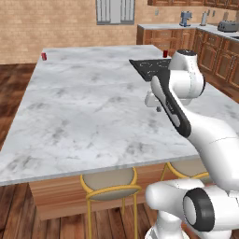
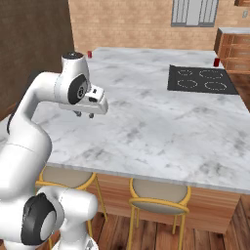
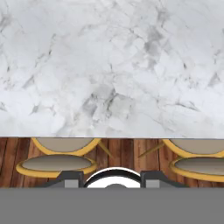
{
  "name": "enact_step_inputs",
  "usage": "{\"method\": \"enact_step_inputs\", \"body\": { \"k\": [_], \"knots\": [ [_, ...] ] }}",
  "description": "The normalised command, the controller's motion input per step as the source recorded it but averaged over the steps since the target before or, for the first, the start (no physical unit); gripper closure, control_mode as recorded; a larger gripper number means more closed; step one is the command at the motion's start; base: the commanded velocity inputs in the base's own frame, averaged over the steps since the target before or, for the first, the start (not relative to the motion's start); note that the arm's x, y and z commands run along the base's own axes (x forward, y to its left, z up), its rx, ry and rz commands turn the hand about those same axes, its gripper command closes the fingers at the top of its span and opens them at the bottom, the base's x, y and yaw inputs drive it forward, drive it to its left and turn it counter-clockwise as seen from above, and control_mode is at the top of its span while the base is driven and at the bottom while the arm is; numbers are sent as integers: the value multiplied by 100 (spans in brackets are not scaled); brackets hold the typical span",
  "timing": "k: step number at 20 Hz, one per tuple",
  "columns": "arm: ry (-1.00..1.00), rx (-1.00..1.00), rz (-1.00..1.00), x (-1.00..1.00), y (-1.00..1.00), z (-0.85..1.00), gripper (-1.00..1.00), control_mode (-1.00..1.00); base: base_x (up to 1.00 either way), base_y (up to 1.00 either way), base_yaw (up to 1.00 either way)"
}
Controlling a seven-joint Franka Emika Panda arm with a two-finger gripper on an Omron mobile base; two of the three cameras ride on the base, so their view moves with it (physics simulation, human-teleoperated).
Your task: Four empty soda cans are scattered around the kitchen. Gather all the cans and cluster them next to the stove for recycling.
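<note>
Gripper (image 2: 84, 114) hung over the marble island (image 1: 84, 116), near its front edge, well short of the stove (image 2: 202, 79); fingers were open, well apart, nothing between them. Right base view gave the cooktop whole, four ring marks, with one red can (image 2: 216, 62) just past its far right corner and another red can (image 2: 90, 54) at the island's far left corner, well apart from the stove. Left base view had the arm covering most of the stove (image 1: 147, 66), but added the back counter (image 1: 186, 26) beyond the island with a toaster (image 1: 228, 25) and small appliances on reddish cabinets. Hand view looked down at bare marble and the island's front edge, with yellow-framed stools (image 3: 57, 162) on wood floor below. Tan brick walls and a window behind.
</note>
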Motion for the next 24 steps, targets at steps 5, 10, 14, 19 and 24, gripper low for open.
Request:
{"method": "enact_step_inputs", "body": {
  "k": [5, 10, 14, 19, 24],
  "knots": [
    [-4, 0, 0, -31, 0, 0, -100, -100, 0, 0, 0],
    [-15, 0, -4, -82, -15, 0, -100, -100, 0, 0, 0],
    [-19, 0, -6, -99, -26, 0, -100, -100, 0, 0, 0],
    [-14, 0, -7, -92, -18, 0, -100, -100, 0, 0, 0],
    [-4, 0, -4, -70, -1, 0, -100, -100, 0, 0, 0]
  ]
}}
